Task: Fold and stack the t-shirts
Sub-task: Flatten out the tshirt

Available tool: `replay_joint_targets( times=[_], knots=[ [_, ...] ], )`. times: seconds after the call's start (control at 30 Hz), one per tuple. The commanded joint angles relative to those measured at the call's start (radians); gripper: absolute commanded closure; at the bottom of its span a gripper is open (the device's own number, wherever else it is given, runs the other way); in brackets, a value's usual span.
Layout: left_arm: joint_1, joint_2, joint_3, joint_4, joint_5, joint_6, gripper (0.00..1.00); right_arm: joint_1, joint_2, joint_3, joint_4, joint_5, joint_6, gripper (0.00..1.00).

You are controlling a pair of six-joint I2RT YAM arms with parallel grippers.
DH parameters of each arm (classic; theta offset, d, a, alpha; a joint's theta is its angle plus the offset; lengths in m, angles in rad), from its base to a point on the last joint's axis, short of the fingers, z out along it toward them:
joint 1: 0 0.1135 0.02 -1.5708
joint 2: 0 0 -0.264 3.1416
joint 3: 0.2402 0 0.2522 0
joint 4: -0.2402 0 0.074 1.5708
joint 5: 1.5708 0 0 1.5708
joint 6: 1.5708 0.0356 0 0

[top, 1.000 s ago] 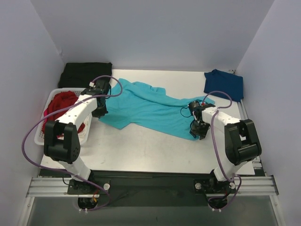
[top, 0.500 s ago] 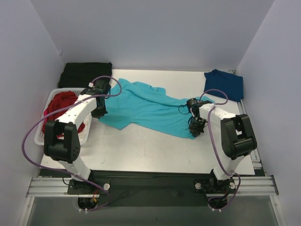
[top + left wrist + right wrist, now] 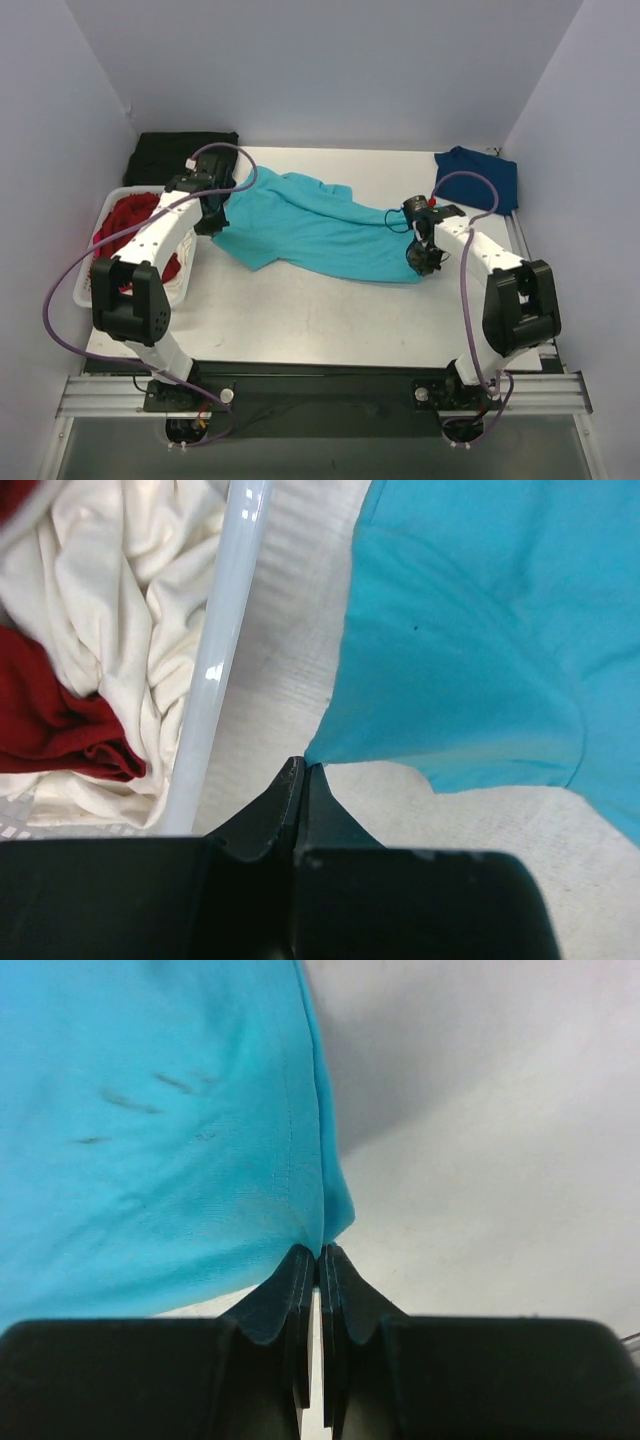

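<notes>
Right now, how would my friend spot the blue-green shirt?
Start at the white table. The turquoise t-shirt lies spread across its middle. Unlike it, the navy t-shirt sits folded in the far right corner and the red t-shirt is bunched in the white basket at left.

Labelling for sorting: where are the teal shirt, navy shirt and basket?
teal shirt (image 3: pixel 310 225), top view, middle of the cloth.
navy shirt (image 3: pixel 478 178), top view, its centre.
basket (image 3: pixel 125 190), top view, far rim.
</notes>
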Motion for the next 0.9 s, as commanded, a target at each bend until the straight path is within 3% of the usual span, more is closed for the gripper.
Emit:
replay_joint_targets(
  times=[0.0,0.27,0.6,0.87],
  knots=[
    [0.009,-0.048,0.100,-0.011,0.018,0.006,1.00,-0.001,-0.117,0.106,-0.118,0.112,-0.030,1.00],
    [0.009,-0.051,0.353,-0.032,0.024,0.029,1.00,-0.066,-0.260,0.278,-0.172,0.143,-0.103,1.00],
    [0.011,-0.056,0.710,0.063,0.085,0.089,1.00,-0.104,-0.295,0.546,-0.172,0.165,-0.257,1.00],
    [0.007,-0.192,0.753,0.167,0.140,0.158,1.00,-0.104,-0.373,0.692,-0.175,0.137,-0.309,1.00]
  ],
)
